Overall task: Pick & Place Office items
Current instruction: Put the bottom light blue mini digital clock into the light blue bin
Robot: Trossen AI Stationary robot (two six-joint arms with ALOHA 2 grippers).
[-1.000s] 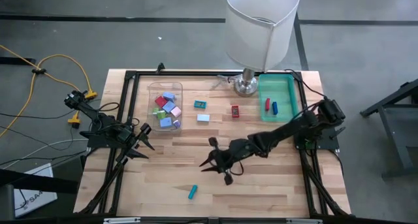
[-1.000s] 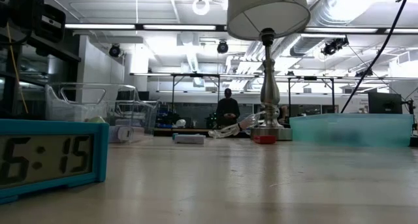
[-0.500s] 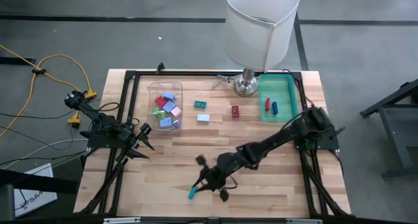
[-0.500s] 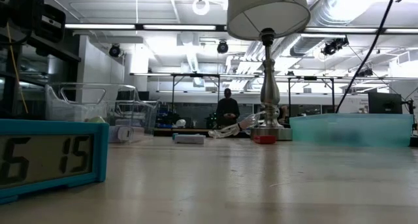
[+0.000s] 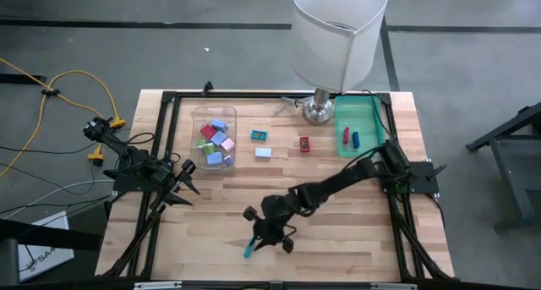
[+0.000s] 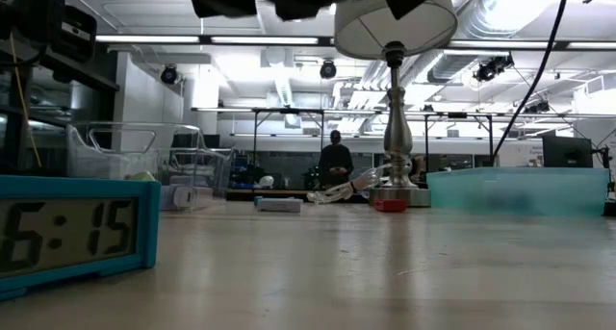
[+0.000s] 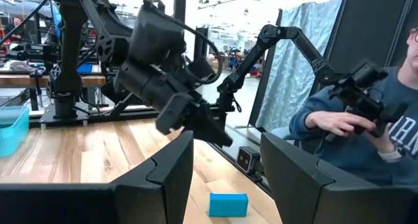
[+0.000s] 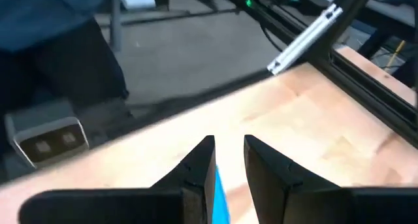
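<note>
R gripper [image 5: 259,237] low over near-centre of light wooden slatted table [image 5: 338,231], right above small teal-blue clock-shaped block [image 5: 248,250]. Fingers a narrow gap apart in wrist view, block's blue edge [image 8: 219,194] showing in that gap; closed on it or not – can't tell. Block standing upright near front edge, long axis on a diagonal, upper end toward gripper, lower end toward front-left corner. In low view same block up close, display face [image 6: 69,233] toward camera, digits upright.

L gripper [image 5: 188,182] parked at L table edge, fingers clearly apart, nothing between them.

Other items: clear plastic bin [image 5: 213,138] back-left w/ pile of coloured bits; teal piece [image 5: 259,134], light blue piece [image 5: 263,152], red piece [image 5: 304,144] loose in mid-back. Green tray [image 5: 360,128] back-right w/ red and dark blue bits inside. White-shaded lamp [image 5: 336,36] just beside tray. Person's hand [image 7: 339,125] beyond table in L wrist view.
</note>
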